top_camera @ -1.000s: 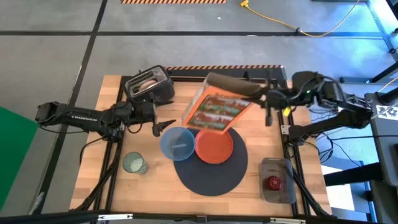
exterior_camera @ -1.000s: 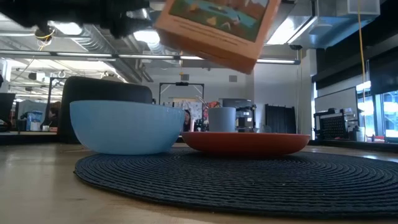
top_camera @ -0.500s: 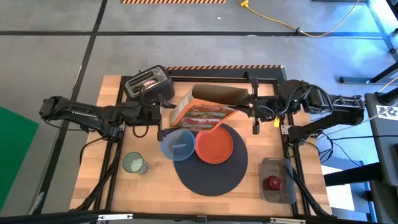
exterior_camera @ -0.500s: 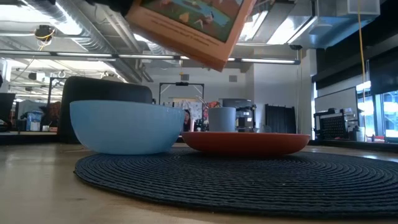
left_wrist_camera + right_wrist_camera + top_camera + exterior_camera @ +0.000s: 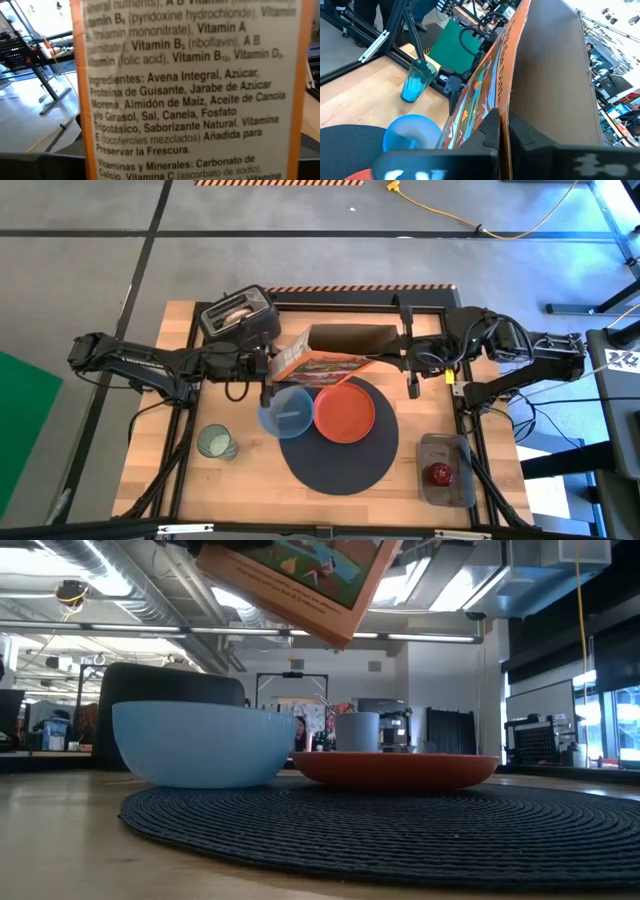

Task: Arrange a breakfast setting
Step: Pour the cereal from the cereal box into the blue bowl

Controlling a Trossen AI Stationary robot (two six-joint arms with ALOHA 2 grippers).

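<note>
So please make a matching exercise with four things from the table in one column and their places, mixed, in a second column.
Things:
1. blue bowl
2. cereal box
3. green cup
4. red apple

Places:
A. in a grey tray near the table's right edge
B. on bare wood, left of the mat
C. on the mat, beside the orange plate
D. raised in the air above the bowl and plate

Pairs: 1-C, 2-D, 3-B, 4-A

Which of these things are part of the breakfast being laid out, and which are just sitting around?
Part of the breakfast: dark mat, orange plate, blue bowl, green cup, red apple.

Just about: black toaster. The cereal box is held up over the bowl.
</note>
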